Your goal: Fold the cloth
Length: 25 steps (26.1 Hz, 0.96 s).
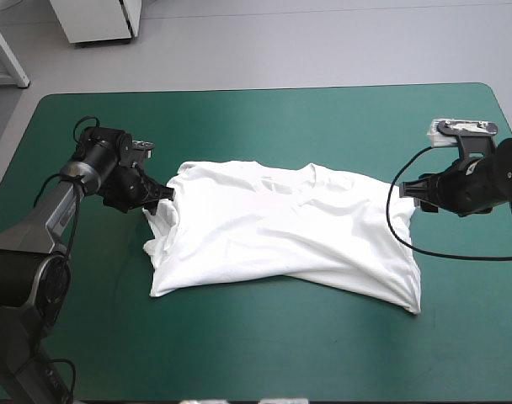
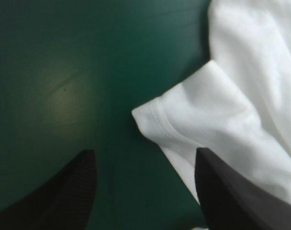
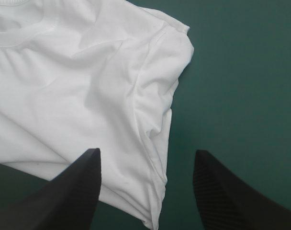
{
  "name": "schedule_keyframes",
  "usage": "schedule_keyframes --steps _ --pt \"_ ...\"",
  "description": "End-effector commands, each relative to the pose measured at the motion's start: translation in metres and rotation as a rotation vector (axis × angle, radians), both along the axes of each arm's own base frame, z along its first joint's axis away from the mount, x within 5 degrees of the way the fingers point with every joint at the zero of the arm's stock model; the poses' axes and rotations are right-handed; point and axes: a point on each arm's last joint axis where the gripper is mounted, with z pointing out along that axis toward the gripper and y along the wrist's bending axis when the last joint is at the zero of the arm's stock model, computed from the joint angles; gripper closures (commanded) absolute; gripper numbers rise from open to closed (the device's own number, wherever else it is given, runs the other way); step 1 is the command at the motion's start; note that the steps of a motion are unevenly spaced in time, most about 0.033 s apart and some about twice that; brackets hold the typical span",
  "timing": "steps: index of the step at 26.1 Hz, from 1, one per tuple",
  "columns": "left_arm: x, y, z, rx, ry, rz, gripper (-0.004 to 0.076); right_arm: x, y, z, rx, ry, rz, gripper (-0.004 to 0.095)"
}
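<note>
The white T-shirt (image 1: pixel 281 236) lies spread but rumpled across the middle of the teal-green table, collar toward the far edge. My left gripper (image 1: pixel 161 204) sits low at the shirt's left side. In the left wrist view it (image 2: pixel 144 151) is open, and a hemmed sleeve corner (image 2: pixel 184 120) lies just ahead, partly under one finger (image 2: pixel 222 191). My right gripper (image 1: pixel 414 195) is at the shirt's right side. Seen from its own wrist it (image 3: pixel 146 152) is open over the creased right sleeve (image 3: pixel 155 91), with the collar (image 3: pixel 16 33) farther off.
Bare teal-green cover (image 1: pixel 281 353) runs between the shirt and the table's near edge, and a similar band (image 1: pixel 281 126) lies beyond the collar. The shirt's lower right corner (image 1: pixel 412 307) points toward the near edge.
</note>
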Motion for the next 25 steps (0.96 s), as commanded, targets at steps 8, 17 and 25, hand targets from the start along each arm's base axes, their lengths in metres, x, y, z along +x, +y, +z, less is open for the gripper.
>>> schedule_keyframes --steps 8,17,25 --pt "0.020 -0.006 -0.025 -0.066 0.003 0.000 0.0297 -0.008 -0.002 0.016 -0.006 -0.059 -0.004 0.0400" --pt "0.017 0.002 -0.012 0.024 -0.034 -0.025 0.0733 -0.008 -0.002 0.016 -0.006 -0.059 -0.004 0.0399" --pt "0.005 0.002 0.041 0.000 -0.161 -0.022 0.0733 -0.008 -0.002 0.016 -0.002 -0.058 -0.005 0.0427"
